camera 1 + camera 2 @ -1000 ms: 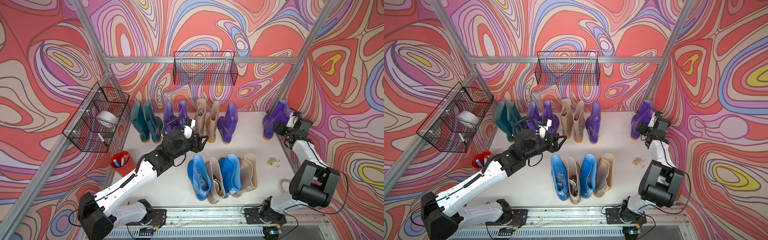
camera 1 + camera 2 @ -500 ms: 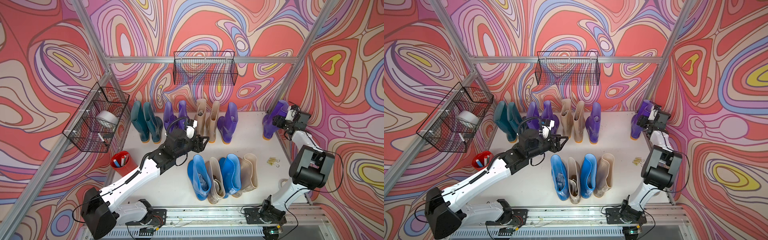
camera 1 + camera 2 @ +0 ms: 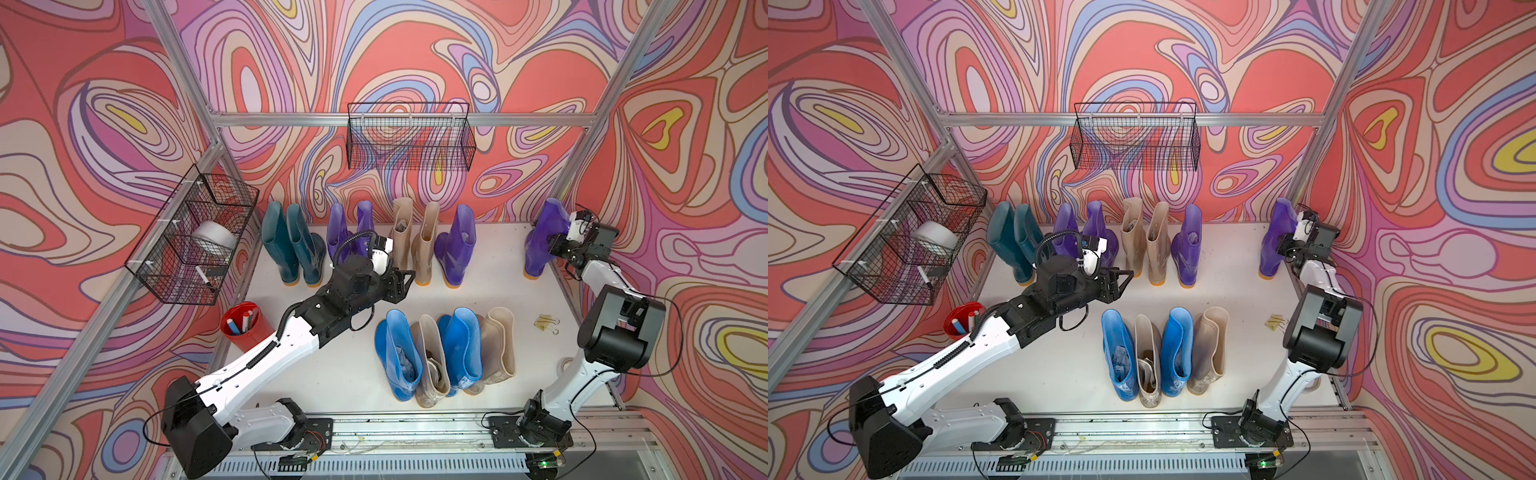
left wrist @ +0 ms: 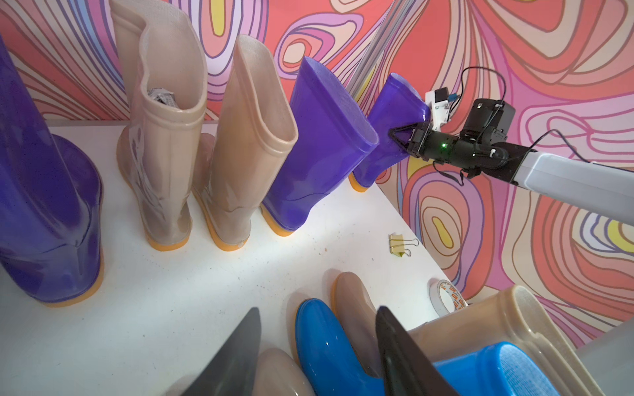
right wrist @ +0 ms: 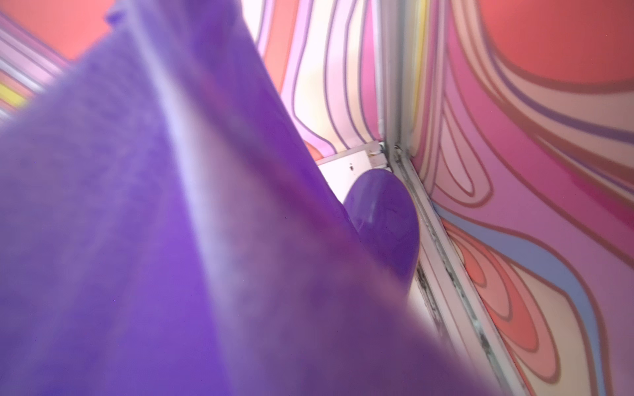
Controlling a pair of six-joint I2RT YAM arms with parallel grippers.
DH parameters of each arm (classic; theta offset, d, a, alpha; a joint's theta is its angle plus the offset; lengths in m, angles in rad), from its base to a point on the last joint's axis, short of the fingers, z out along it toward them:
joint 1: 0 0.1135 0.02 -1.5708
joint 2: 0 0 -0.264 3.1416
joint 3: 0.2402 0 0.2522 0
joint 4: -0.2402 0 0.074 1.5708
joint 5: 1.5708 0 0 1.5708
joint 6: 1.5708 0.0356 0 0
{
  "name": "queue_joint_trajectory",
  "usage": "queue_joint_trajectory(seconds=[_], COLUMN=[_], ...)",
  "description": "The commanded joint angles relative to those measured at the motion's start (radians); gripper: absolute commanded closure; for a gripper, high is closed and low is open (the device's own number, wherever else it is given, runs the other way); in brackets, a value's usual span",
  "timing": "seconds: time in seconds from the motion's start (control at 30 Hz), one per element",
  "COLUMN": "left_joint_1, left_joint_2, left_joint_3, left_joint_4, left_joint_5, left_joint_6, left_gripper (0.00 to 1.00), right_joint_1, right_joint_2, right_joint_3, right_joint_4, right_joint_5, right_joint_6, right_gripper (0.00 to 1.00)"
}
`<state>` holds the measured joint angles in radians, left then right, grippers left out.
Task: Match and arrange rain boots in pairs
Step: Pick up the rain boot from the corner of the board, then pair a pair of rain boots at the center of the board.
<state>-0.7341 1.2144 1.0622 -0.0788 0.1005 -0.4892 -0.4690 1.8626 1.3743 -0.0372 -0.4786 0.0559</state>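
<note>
The right arm (image 3: 598, 274) rises from its base at the front right of the table (image 3: 498, 266), folds hard at the elbow and reaches back into the far right corner. There the right gripper (image 3: 556, 246) is clamped tight below the top rim of the lone purple boot (image 3: 539, 237), pinching the shaft wall. That boot stands on its orange sole right in the corner, apart from all the others. In the right wrist view it fills most of the picture as a purple blur, its toe close to the frame rail.

The left arm (image 3: 291, 332) stretches long and low from the front left, running diagonally to the middle of the table with its wrist about level. The left gripper (image 3: 406, 279) points to the right, into the gap between the two rows of boots. Its fingers (image 4: 236, 353) are partly spread with nothing between them.

Along the back wall stand the teal pair (image 3: 291, 245), a purple pair (image 3: 345, 228), a beige pair (image 3: 415, 237) and a single purple boot (image 3: 457, 245). The front row (image 3: 432, 365) runs blue, beige, blue, beige, packed side by side.
</note>
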Motion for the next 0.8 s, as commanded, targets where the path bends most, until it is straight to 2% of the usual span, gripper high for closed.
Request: queue_joint_trajectory(seconds=[0.0, 0.2, 0.43, 0.77], left_joint_1=[-0.006, -0.011, -0.02, -0.035], left_joint_2=[-0.03, -0.054, -0.061, -0.071], left_joint_3=[0.039, 0.044, 0.055, 0.055], left_joint_4=[-0.054, -0.079, -0.107, -0.122], left_joint_5=[-0.033, -0.071, -0.095, -0.115], left_joint_6=[0.02, 0.026, 0.031, 0.034], left_gripper=[0.45, 0.46, 0.46, 0.46], right_joint_1=[0.022, 0.061, 0.157, 0.291], right_joint_2=[0.0, -0.044, -0.048, -0.022], right_joint_3=[-0.009, -0.008, 0.015, 0.037], right_joint_4=[-0.038, -0.046, -0.055, 0.028], right_joint_5=[-0.1, -0.151, -0.158, -0.166], right_joint_6=[0.0, -0.012, -0.009, 0.085], right_gripper=[0.97, 0.99, 1.0, 1.0])
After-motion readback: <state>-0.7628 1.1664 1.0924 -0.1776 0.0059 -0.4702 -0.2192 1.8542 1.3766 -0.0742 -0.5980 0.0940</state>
